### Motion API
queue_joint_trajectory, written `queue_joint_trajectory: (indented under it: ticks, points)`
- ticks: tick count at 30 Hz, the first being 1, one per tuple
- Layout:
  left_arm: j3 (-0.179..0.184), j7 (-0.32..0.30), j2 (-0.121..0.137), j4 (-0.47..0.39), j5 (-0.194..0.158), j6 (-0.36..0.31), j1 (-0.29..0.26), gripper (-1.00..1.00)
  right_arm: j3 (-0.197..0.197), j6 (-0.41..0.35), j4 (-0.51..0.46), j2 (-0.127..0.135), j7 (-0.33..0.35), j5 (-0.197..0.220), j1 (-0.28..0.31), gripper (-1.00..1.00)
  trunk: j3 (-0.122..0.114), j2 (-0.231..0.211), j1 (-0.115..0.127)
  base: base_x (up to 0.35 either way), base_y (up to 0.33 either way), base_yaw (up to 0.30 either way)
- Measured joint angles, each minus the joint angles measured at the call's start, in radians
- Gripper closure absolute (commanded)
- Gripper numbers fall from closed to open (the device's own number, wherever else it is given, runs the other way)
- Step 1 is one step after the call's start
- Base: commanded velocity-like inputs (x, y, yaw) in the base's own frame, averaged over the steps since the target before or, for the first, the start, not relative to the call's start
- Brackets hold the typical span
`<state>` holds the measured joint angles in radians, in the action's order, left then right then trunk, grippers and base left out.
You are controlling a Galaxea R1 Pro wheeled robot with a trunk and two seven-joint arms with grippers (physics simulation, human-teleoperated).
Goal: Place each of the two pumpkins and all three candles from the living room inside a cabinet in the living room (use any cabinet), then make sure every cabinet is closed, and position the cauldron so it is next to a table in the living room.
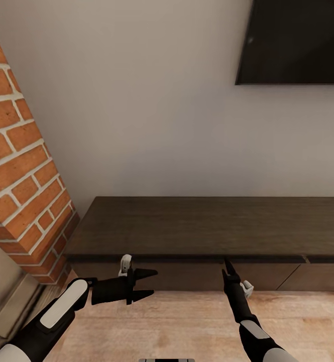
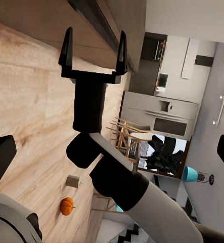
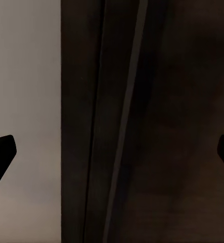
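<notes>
Facing the long dark brown cabinet (image 1: 207, 226) straight on, all drawer fronts look flush shut, no brand or lettering readable anywhere. Left gripper (image 1: 147, 284) hangs just in front of the drawer fronts, fingers spread wide and empty. Right gripper (image 2: 93, 50) points at the cabinet's top edge, fingers wide apart too, nothing between them. One pumpkin (image 2: 66, 205) sits on the wood floor (image 1: 187, 327) well away, beside a small grey block (image 2: 73, 181). Dark TV (image 1: 295, 40) hangs on the wall above.
</notes>
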<state>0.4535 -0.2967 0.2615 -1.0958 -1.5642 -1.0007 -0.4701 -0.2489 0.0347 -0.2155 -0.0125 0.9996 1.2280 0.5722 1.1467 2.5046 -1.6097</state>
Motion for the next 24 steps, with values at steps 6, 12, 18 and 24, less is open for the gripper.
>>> queue_joint_trajectory:
  ticks: [6, 12, 18, 24]
  points:
    - [0.000, 0.000, -0.001, 0.000, 0.000, 0.000, 0.000, -1.00, -0.001, 0.001, 0.001, 0.000, -0.001, 0.000, 0.000, -1.00, 0.000, 0.000, 0.000, 0.025, 0.000, 0.000]
    - [0.000, 0.000, 0.000, 0.000, 0.000, 0.000, 0.000, -1.00, -0.001, 0.001, 0.002, 0.000, -0.014, 0.000, 0.000, -1.00, 0.000, 0.000, 0.000, 0.045, 0.000, 0.000]
    - [0.000, 0.000, 0.000, 0.000, 0.001, 0.000, 0.000, -1.00, -0.001, 0.001, 0.002, 0.000, -0.019, 0.001, 0.000, -1.00, 0.000, 0.000, 0.000, 0.108, 0.000, 0.000]
    - [0.000, 0.000, 0.000, 0.000, 0.000, 0.000, 0.000, -1.00, -0.001, 0.000, 0.001, 0.000, -0.015, 0.003, -0.006, -1.00, 0.000, 0.000, 0.000, 0.036, 0.000, 0.000]
